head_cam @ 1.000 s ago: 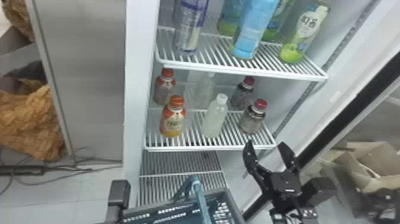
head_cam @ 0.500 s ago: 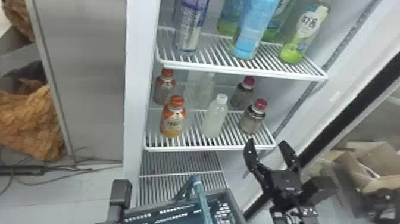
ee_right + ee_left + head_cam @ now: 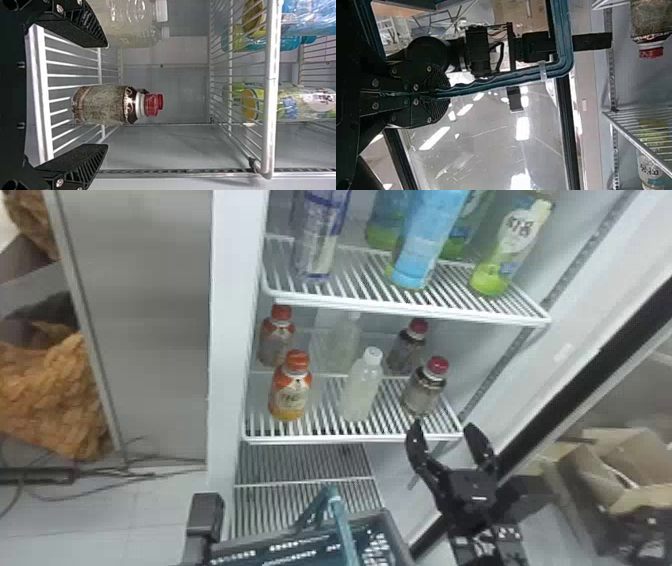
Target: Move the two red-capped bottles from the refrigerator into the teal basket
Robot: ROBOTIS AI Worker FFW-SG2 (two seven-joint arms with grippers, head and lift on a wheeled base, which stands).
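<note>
Right tool (image 3: 444, 431), lower right in the head view, open and empty, just below the front red-capped, dark-labelled plastic bottle (image 3: 424, 388)! Its red-capped twin (image 3: 407, 346) stands behind; the right wrist view lines up both caps. And the left wrist view reveals the left tool (image 3: 443, 93) clamped on the teal plastic basket handle (image 3: 502, 80); head view, bottom centre: the teal basket (image 3: 395, 535).

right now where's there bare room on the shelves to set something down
Middle shelf: bare wire between front orange-capped bottle and front white-capped bottle, then a narrower gap to front red-capped bottle. Lower shelf shows bare wire too. Upper shelf is crowded behind the blue bottle, by green bottles.
</note>
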